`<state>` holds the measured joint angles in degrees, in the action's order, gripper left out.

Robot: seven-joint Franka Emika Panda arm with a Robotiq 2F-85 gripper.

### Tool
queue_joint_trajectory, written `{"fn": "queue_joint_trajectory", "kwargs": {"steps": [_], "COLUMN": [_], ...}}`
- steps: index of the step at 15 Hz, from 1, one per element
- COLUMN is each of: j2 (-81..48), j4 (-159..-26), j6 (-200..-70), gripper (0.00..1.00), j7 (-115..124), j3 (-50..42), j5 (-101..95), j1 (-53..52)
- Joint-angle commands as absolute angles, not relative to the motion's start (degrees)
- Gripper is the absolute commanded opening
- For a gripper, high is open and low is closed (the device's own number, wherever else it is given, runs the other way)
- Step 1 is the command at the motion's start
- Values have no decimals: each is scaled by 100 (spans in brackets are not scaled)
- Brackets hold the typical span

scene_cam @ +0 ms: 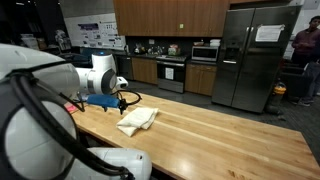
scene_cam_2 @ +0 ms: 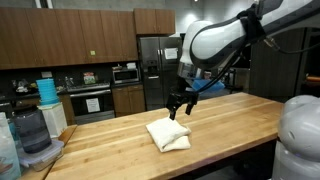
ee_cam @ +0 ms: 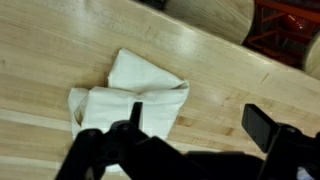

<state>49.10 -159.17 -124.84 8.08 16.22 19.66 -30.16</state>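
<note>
Exterior view, from behind the arm: I have the gripper (scene_cam: 121, 100) hanging well above and to one side of the cloth (scene_cam: 138, 119), jaws spread wide, nothing in them. The cloth lies crumpled on the counter (scene_cam: 220, 135), roughly folded, one side humped. My read: light, limp, no stiffness; it will sag and drape once lifted, and cannot break.

Exterior view, from across the counter: the gripper (scene_cam_2: 179, 107) sits high up and off to one side of the cloth (scene_cam_2: 168, 135), apart from it, not touching. The cloth shows stacked folds with a thick ridge along the top. I judge that ridge the best hold, since a pinch there catches several layers; a flat single edge may slip out.

Wrist view: the cloth (ee_cam: 128, 97) lies ahead and to the left of the fingers (ee_cam: 272, 128), which stand far apart and empty. One corner points away, folds overlap in the middle.

Surface: pale butcher-block wood, smooth and probably slick, so the cloth may slide if pushed sideways. Room: kitchen, with a fridge (scene_cam: 252, 55), a stove (scene_cam: 171, 73), dark cabinets (scene_cam_2: 65, 38), a person (scene_cam: 305, 60) at the far edge.
</note>
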Motion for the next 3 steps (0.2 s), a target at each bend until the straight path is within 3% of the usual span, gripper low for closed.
{"fn": "queue_joint_trajectory", "kwargs": {"steps": [1,3], "j2": [4927,4927], "j4": [-15901,-15901], "j6": [-12443,-12439], "gripper": [100,100], "j7": [748,746], "j3": [1691,1691], "j5": [2037,2037], "j1": [-2931,-2931]}}
